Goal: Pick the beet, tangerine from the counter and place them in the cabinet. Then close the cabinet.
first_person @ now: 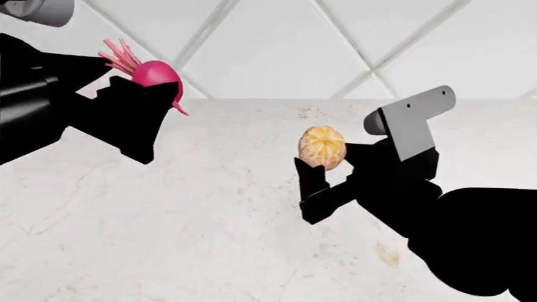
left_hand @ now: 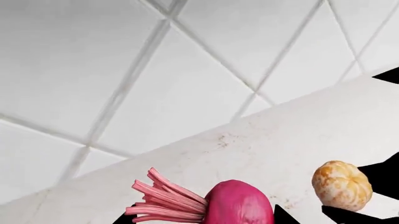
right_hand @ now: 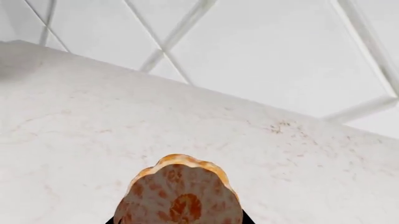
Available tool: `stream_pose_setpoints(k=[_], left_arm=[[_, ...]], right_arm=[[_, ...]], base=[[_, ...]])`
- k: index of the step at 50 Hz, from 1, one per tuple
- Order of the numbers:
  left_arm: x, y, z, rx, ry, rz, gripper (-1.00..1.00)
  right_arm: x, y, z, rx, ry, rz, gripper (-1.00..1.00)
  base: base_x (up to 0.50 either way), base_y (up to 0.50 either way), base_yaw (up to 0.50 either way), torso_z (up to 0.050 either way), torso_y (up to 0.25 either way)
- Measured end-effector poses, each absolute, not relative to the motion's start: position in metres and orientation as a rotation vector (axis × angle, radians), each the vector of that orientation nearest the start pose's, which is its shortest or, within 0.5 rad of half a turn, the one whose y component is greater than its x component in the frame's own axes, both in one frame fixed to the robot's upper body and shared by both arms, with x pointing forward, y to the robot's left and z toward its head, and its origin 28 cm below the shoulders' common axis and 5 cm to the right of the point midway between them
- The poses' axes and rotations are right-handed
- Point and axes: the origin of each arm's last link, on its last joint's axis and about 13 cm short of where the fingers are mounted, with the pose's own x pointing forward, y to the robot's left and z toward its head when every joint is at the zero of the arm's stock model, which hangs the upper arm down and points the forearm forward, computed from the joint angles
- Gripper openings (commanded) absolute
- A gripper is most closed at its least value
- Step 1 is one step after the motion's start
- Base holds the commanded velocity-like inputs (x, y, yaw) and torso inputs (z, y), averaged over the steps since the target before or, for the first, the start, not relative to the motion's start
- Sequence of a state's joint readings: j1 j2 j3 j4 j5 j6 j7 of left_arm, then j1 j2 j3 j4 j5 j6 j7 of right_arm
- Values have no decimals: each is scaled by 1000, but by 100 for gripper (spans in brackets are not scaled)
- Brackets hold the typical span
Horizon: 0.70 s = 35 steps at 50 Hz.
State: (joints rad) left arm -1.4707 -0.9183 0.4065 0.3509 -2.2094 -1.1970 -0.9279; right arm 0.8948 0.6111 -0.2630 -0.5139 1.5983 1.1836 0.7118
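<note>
Gripping beet, left gripper shows only black finger tips at frame edge; tangerine nearby above counter.
Head view: left gripper clamps beet, right gripper clamps tangerine, both over counter.
Right wrist: tangerine pinched close, counter beyond, tiled wall behind.

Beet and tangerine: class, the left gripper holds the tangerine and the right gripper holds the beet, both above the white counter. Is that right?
No, they are swapped. The head view shows the left gripper holding the beet and the right gripper holding the tangerine, above the white counter.
</note>
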Motion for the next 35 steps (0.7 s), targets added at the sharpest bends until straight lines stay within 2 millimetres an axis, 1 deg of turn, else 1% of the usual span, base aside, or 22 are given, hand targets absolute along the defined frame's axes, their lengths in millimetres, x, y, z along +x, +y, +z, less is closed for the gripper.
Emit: stream_pose_setpoints(k=[8,15,24,35], left_arm=[[168,262,386,137,34,-450,-100],[156,256,402,136,-49,-465,-100],[147,247,416,147,-143,-491,-100],[146,235,430,164,-248,-511,-100]], right_arm=[[222,-106,246,-83,224,489,-100],[221,-105,247,-83,221,493,-100],[219,-104,247,-80,218,497,-100],[219,-103,245,-75,217,501,-100]], base=[[0,0,0,0,0],[0,0,0,0,0],[0,0,0,0,0],[0,0,0,0,0]])
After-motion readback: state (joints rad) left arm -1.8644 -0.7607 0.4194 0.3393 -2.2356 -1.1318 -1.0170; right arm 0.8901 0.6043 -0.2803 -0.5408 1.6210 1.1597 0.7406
